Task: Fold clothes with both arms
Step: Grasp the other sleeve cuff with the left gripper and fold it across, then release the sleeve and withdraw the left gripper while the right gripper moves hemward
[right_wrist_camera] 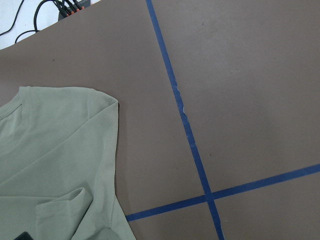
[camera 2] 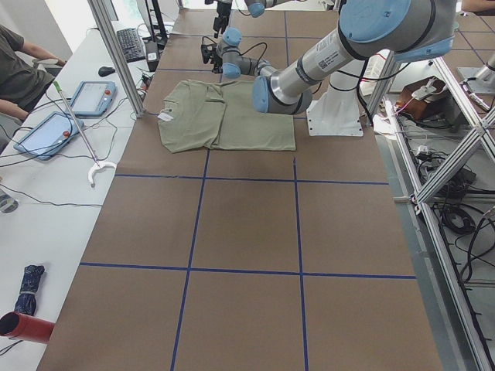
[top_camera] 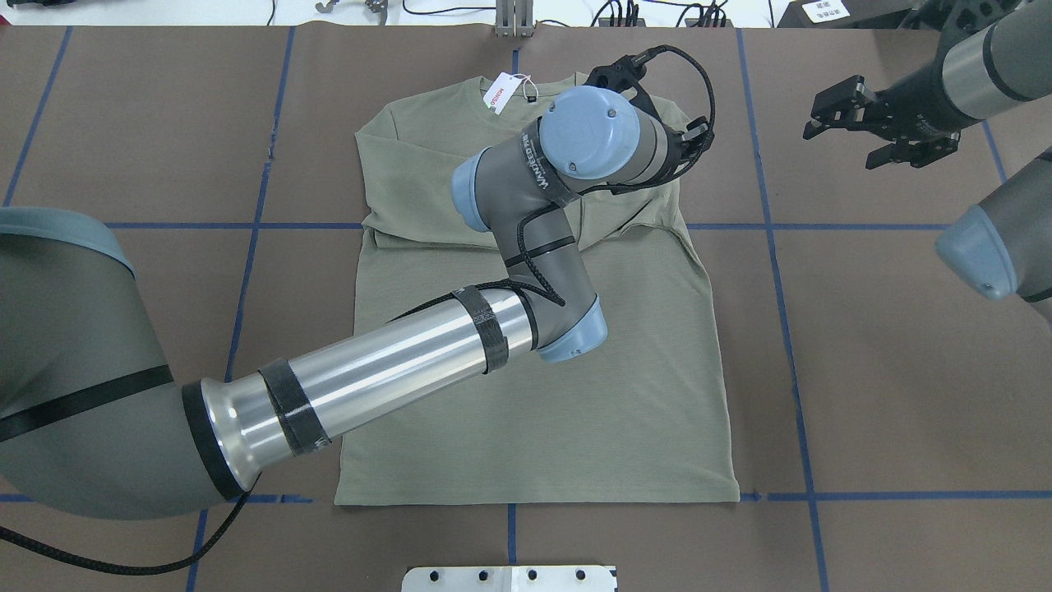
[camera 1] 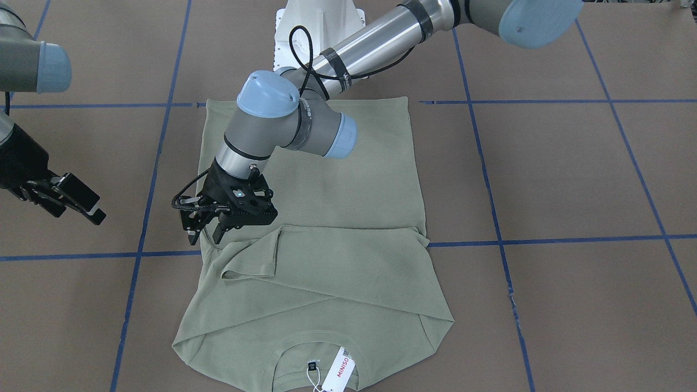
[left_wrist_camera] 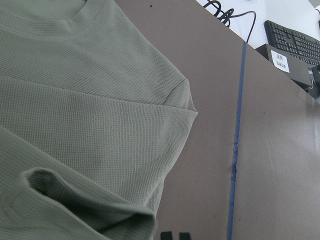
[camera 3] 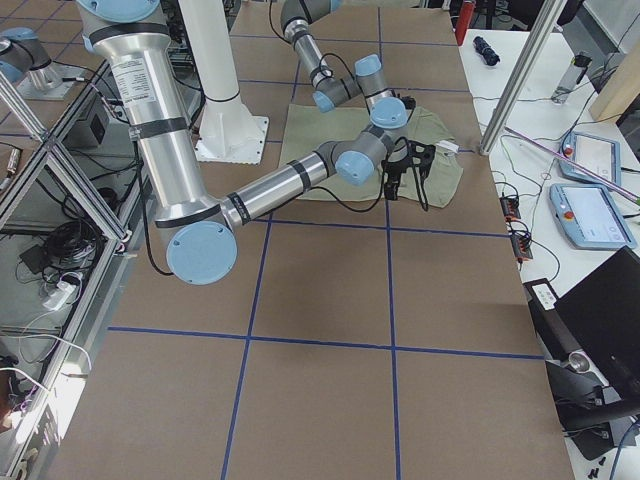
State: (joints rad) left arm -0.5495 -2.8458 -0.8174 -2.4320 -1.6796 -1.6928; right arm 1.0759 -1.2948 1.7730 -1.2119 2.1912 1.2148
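Two L fingers [camera 1: 218, 233] over shirt [camera 1: 354, 179] sleeve edge.

You can read "MINISO" in red capitals on the white hang tag [camera 1: 342, 371] at the neck of the shirt [camera 1: 348, 179] in the front-facing view. In the overhead view the same tag's red print is too small to spell out. White lettering runs along the black band on the left arm [top_camera: 538, 164], and print shows on a white label [left_wrist_camera: 281, 62] beside the keyboard [left_wrist_camera: 295, 37] and on a white card [top_camera: 825, 10] beyond the table, but you cannot make out any of it.
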